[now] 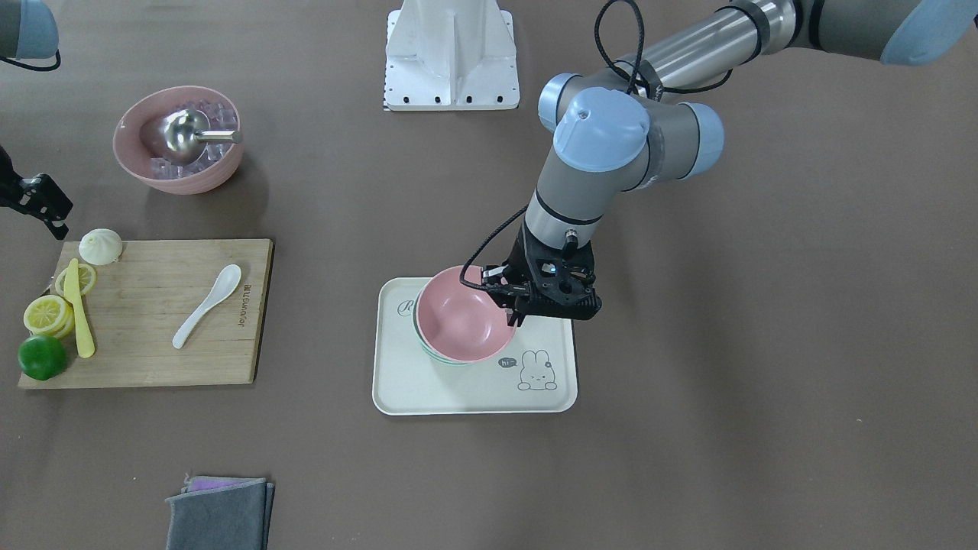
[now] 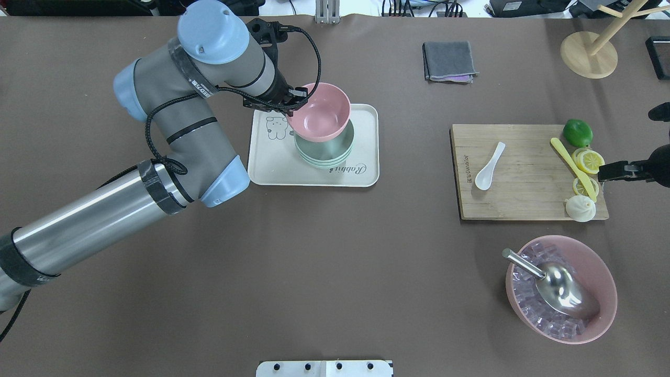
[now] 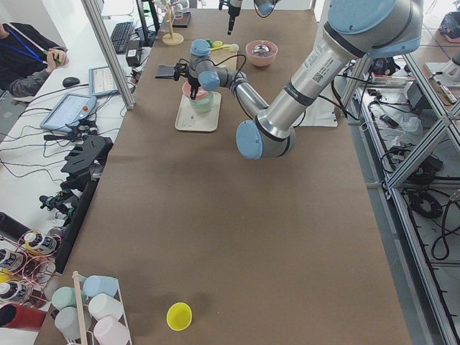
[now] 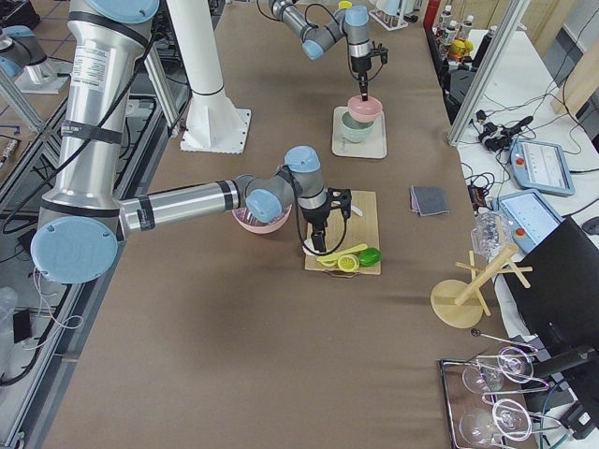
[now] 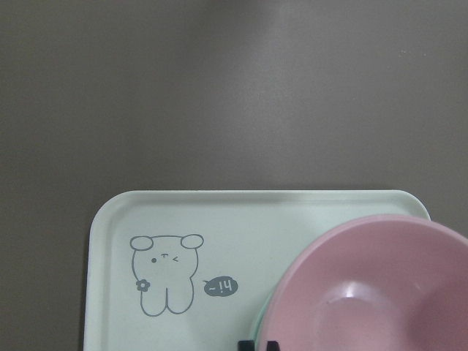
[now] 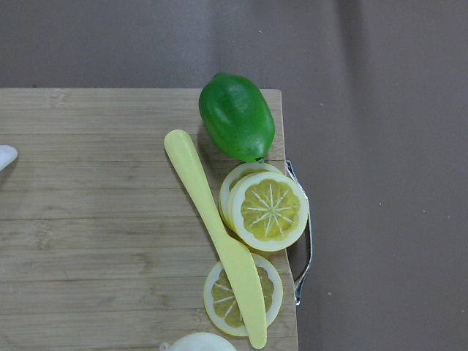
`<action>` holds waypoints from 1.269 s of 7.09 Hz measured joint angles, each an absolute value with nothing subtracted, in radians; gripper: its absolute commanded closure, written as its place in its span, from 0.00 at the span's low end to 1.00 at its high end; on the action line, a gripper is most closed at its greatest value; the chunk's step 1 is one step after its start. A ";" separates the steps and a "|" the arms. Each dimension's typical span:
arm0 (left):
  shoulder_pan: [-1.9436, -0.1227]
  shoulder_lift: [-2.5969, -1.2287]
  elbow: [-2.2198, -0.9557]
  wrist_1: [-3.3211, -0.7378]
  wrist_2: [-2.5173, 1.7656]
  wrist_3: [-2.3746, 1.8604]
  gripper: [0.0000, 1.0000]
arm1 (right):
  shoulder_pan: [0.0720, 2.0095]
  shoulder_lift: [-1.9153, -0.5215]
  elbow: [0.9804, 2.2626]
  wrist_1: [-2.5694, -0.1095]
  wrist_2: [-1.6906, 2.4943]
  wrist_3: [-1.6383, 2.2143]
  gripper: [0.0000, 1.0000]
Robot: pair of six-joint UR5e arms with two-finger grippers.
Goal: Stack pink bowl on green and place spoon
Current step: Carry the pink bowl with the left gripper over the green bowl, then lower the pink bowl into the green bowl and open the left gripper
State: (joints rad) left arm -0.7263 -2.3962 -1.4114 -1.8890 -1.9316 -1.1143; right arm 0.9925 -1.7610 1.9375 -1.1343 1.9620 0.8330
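Plainly, tray (image 2: pixel 272 162) marked "Rabbit" and "hi", left tool (image 2: pixel 293 103) gripping pink bowl (image 2: pixel 320 112)

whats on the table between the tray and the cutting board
Nothing; the overhead view shows only bare table between the tray and the cutting board.

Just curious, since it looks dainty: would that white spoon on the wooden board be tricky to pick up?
Probably stiff: the white spoon looks like glazed ceramic or hard plastic. Its glossy, thin handle could slip in a pinch. Lying flat on the wooden board, it would likely slide or spin if pushed, not roll.
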 measured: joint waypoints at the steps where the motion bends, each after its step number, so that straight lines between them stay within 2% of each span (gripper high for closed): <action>1: -0.711 -2.399 -1.410 -1.890 -1.926 -1.123 1.00 | 0.992 -1.755 1.932 -1.134 1.962 0.833 0.00; 9: -0.666 -2.395 -1.388 -1.913 -1.853 -1.131 1.00 | 0.992 -1.735 1.917 -1.134 1.962 0.833 0.00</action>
